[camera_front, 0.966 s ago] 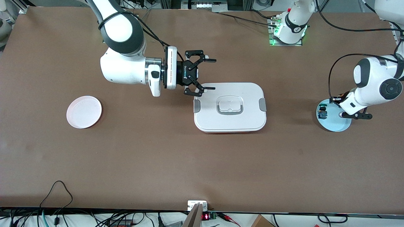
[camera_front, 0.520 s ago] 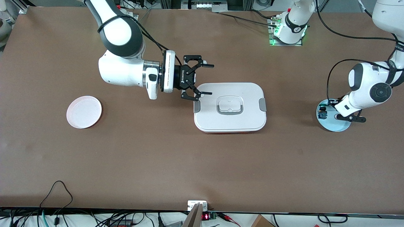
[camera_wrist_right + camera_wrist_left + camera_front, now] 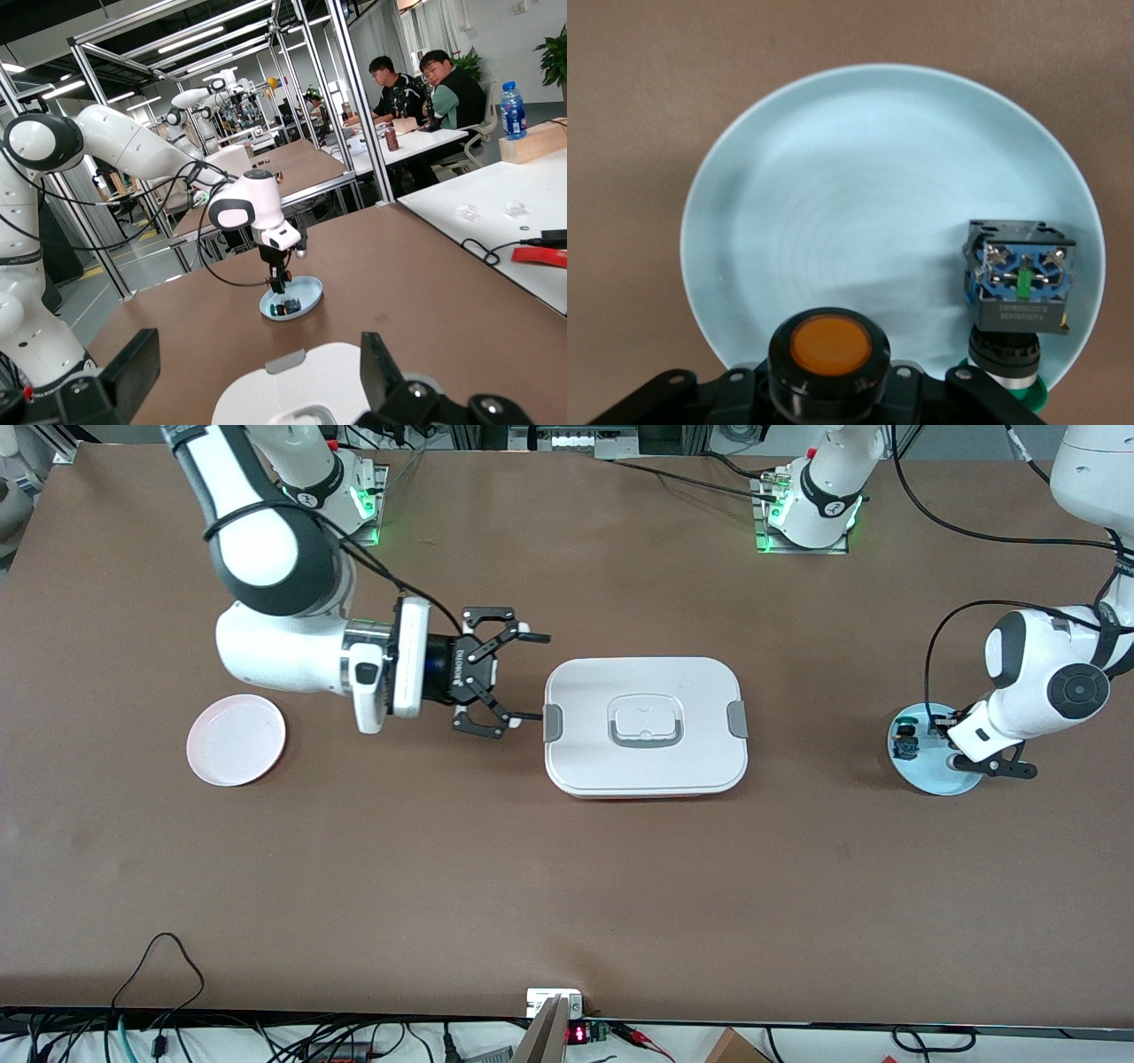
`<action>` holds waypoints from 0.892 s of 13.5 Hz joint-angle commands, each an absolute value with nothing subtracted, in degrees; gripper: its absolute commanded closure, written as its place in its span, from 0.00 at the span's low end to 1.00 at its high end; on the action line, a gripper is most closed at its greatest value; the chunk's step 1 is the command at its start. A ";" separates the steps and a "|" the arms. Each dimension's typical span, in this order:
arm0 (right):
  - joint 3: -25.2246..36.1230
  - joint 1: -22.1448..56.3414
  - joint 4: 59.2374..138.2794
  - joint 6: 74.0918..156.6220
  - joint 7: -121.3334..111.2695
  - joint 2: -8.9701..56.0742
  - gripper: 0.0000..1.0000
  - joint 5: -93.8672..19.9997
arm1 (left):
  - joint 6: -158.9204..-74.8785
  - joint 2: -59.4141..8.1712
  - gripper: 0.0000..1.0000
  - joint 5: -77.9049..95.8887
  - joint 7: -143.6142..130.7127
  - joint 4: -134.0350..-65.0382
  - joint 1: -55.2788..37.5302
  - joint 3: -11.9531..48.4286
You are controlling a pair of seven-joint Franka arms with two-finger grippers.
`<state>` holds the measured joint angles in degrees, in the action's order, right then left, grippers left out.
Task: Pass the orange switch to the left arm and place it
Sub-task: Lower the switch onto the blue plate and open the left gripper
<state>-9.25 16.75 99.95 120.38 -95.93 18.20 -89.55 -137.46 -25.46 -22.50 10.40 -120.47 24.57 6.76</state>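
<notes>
The switch has already crossed: we see the orange switch [image 3: 827, 347] at the left gripper [image 3: 961, 762] over the blue plate [image 3: 939, 781], grip unclear, while the right gripper [image 3: 540, 677] moves wide open away from the box [image 3: 691, 766].

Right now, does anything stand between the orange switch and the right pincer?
Yes: the box lies mid-table between the orange switch, at the left pincer over the blue plate, and the open right pincer.
</notes>
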 commanded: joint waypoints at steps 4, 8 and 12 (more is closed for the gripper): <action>-4.68 11.25 104.50 111.63 -90.64 13.72 0.00 -79.75 | -137.37 -28.47 0.52 -23.82 12.13 -116.63 24.79 7.03; -3.25 10.55 104.59 109.69 -79.65 13.10 0.00 -75.07 | -137.64 -30.32 0.36 -23.82 12.22 -115.14 24.87 7.12; -3.16 9.67 104.59 109.51 -69.99 12.75 0.00 -63.92 | -136.94 -29.71 0.00 -23.47 12.13 -114.70 25.05 7.64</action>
